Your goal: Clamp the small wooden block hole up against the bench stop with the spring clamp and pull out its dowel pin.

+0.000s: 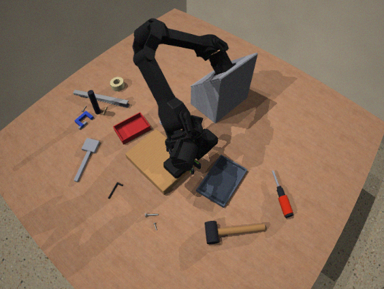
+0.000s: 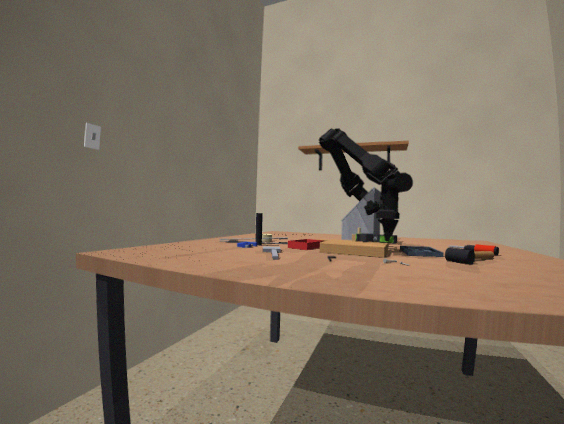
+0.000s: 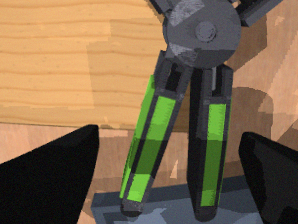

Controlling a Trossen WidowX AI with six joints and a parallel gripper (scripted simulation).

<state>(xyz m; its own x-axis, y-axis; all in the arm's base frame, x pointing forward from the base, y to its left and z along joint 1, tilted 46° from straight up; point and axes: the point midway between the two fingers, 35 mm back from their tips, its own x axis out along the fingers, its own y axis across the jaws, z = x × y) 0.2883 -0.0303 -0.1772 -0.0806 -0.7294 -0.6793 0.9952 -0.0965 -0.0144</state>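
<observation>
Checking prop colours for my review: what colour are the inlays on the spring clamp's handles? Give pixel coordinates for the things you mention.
Bright green (image 3: pixel 213 122); the wrist view shows it best.

The spring clamp (image 3: pixel 202 32) is dark grey with bright green handle panels, the board (image 1: pixel 150 150) (image 2: pixel 354 248) (image 3: pixel 60 60) yellowish with darker grain stripes.

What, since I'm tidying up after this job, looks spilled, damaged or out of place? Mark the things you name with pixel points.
Nothing looks spilled or damaged. Slightly untidy: a larger screw (image 1: pixel 147 215) (image 2: pixel 390 261) and a smaller screw (image 1: pixel 155 225) (image 2: pixel 404 263) lie loose on the tabletop, although the red tray (image 1: pixel 136 135) (image 2: pixel 300 245) looks empty. They may simply belong there.
</observation>
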